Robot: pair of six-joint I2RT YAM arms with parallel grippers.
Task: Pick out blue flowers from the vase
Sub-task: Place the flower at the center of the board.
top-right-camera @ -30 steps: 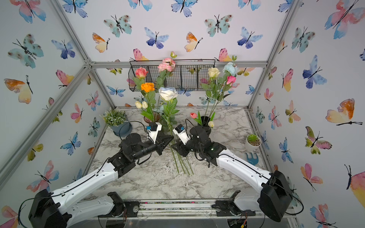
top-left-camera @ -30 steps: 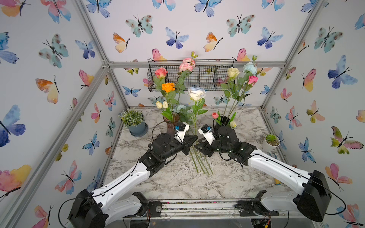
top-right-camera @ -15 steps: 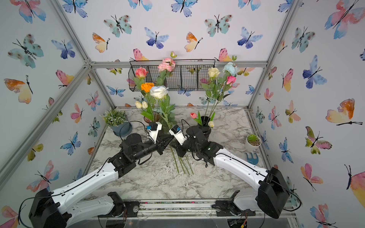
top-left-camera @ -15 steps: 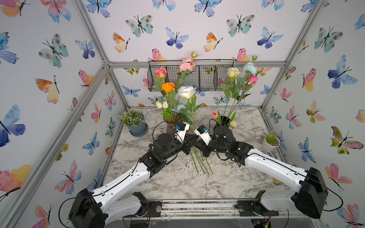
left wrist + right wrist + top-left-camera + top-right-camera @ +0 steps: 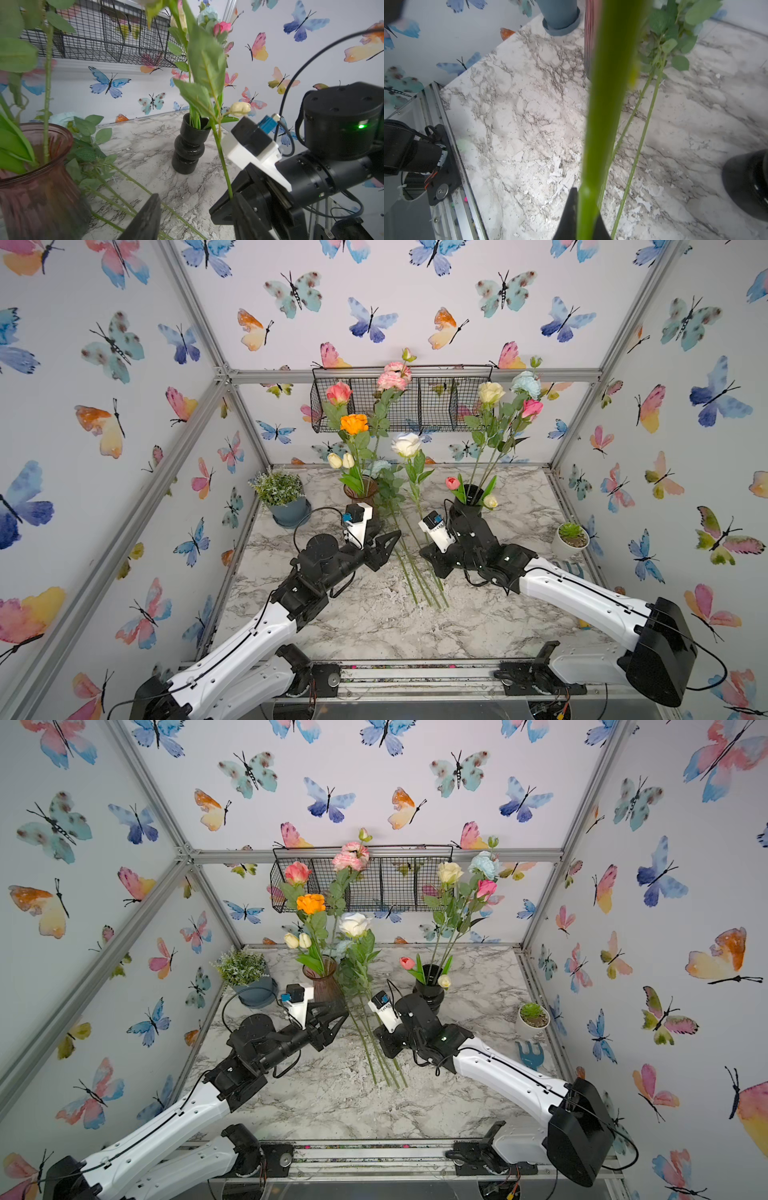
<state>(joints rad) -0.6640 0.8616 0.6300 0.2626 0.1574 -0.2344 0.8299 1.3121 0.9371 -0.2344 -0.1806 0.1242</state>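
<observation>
Right gripper (image 5: 230, 197) clamped on white rose (image 5: 406, 444) stem, bloom upright above it. Left gripper (image 5: 387, 549) jaws parted, just beside stem. Blue flower stems (image 5: 419, 585) flat on marble table (image 5: 374, 626) beneath both.

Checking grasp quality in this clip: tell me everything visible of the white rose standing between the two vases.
The white rose has a large white bloom faintly tinged blue, on a long, leafy green stem that looks artificial. It stands nearly upright, out of both the brown vase and the black vase, above the marble table. The right tool is shut on its lower stem; the open left tool is beside it, not touching.
</observation>
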